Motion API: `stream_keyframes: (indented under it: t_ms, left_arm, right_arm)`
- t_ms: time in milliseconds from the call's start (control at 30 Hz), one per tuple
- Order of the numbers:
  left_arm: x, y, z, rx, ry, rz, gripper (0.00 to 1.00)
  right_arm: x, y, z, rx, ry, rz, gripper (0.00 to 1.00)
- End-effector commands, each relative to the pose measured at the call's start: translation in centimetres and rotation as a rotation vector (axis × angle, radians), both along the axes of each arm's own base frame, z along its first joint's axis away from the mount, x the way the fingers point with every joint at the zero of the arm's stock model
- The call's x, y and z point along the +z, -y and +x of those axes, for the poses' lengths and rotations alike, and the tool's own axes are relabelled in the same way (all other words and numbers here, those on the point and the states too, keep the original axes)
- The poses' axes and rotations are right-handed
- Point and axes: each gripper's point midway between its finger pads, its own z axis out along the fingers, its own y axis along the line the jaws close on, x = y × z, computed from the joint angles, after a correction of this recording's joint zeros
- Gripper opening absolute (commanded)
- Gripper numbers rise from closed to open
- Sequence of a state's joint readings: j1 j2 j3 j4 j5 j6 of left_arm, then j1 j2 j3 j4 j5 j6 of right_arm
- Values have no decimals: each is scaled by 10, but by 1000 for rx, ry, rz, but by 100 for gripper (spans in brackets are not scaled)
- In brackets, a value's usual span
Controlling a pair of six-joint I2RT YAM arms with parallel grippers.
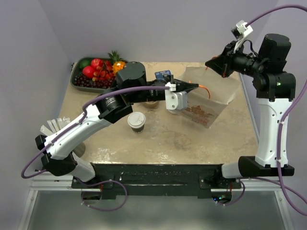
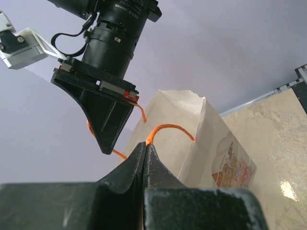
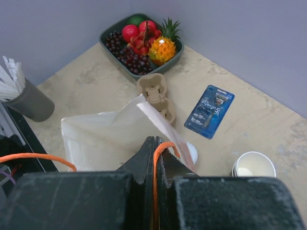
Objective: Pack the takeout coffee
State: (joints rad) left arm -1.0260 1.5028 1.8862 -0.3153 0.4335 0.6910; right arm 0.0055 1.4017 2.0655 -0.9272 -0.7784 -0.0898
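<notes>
Takeout coffee (image 1: 136, 120) upright on the table (image 1: 168, 143), white lid on, sitting just under the left forearm in the top view. It's outside the paper bag (image 1: 213, 98), off to the bag's left w/ bare tabletop between.

Bag stands at the right-centre of the table, mouth up, cream sides, printed picture on one face.

Left gripper (image 1: 194, 86) reaches across to the bag's top, jaws clenched on the near orange handle (image 2: 168, 127); cord pokes out right at the fingertips in the left wrist cam.

Right gripper (image 1: 209, 63) comes in from the right, nearly level, on the far side, jaws pinched tight on the far orange handle (image 3: 160, 153). The two grippers are close together over the bag mouth, not touching.

Beyond the bag in the right wrist cam:
- pulp cup carrier (image 3: 156, 93)
- fruit tray (image 3: 115, 25) in the corner
- blue razor pack (image 3: 209, 111)
- stack of paper cups (image 3: 253, 165)
- grey straw holder (image 3: 31, 103) at the edge
</notes>
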Motion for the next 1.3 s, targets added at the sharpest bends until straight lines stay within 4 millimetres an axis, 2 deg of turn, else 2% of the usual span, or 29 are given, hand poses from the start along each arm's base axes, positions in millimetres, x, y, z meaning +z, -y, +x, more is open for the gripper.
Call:
stream_keyframes:
  t_ms: [0, 33, 67, 167, 233, 267, 300, 333, 367, 400, 433, 467, 500, 533, 567, 600, 667, 700, 867, 1000, 1033, 1067, 1133, 1167, 1233, 1267]
  left_arm:
    - [13, -14, -11, -10, -17, -44, 0]
    - [2, -12, -13, -24, -35, -26, 0]
    - [4, -14, -15, -30, -35, -38, 0]
    - [-9, -12, -13, -19, -76, -26, 0]
    - [-38, -11, -4, 24, -111, 25, 0]
    - [-49, -18, -5, 41, -131, 35, 10]
    - [-104, -18, 0, 68, -197, 119, 47]
    - [-118, -21, 0, 76, -207, 122, 60]
    - [-121, -29, -6, 68, -204, 113, 67]
    - [-148, -30, -7, 70, -227, 143, 79]
    - [-136, -29, -5, 73, -208, 85, 84]
    - [-133, -29, -4, 81, -211, 65, 88]
    - [-127, -27, -1, 86, -201, 51, 91]
    - [-124, -24, 2, 91, -192, 51, 92]
    - [-125, -20, 7, 99, -192, 55, 93]
    - [-117, -19, 10, 104, -174, 43, 93]
    - [-117, -18, 14, 108, -148, 48, 94]
    - [-107, -18, 16, 112, -101, 24, 94]
    - [-97, -20, 26, 153, -24, -3, 94]
    - [-106, -13, 18, 65, 55, 64, 95]
    - [-116, -10, 10, 13, 45, 107, 95]
    - [-122, -5, 11, -1, 46, 125, 95]
    - [-116, 3, 11, -19, 49, 105, 95]
    - [-121, 10, 16, -15, 43, 108, 94]
    - [-111, 20, 25, 22, 58, 50, 93]
    - [-122, 30, 32, 30, 51, 64, 93]
  right_arm:
    - [-2, -3, -2, 24, -8, 11, 0]
    - [-4, -3, -3, 29, -14, 11, 0]
    - [-6, -3, -3, 27, -21, 11, 0]
    - [-15, -2, -3, 22, -36, 0, 0]
    - [-42, 0, -2, 28, -96, -29, 3]
    - [-58, 1, -1, 30, -129, -42, 17]
    - [-89, 5, -1, 17, -197, -69, 30]
    - [-103, 6, -2, 10, -231, -76, 45]
    - [-111, 9, -1, -1, -248, -87, 56]
    - [-120, 10, 0, -8, -263, -95, 64]
    - [-119, 13, 3, -27, -258, -103, 74]
    - [-115, 14, 5, -31, -242, -103, 78]
    - [-101, 14, 8, -36, -198, -101, 82]
    - [-97, 14, 14, -40, -187, -103, 86]
    - [-93, 14, 17, -44, -181, -103, 86]
    - [-83, 15, 18, -42, -159, -109, 86]
    - [-84, 15, 23, -40, -166, -118, 86]
    - [-85, 16, 24, -38, -161, -124, 86]
    - [-90, 16, 18, -39, -163, -125, 86]
    - [-97, 21, 14, -60, -166, -153, 86]
    - [-98, 22, 12, -60, -167, -160, 86]
    - [-98, 23, 10, -60, -166, -168, 86]
    - [-98, 26, 3, -65, -159, -193, 86]
    - [-99, 28, 1, -72, -156, -206, 86]
    - [-102, 37, -3, -114, -155, -242, 86]
    - [-103, 41, -4, -131, -156, -258, 86]
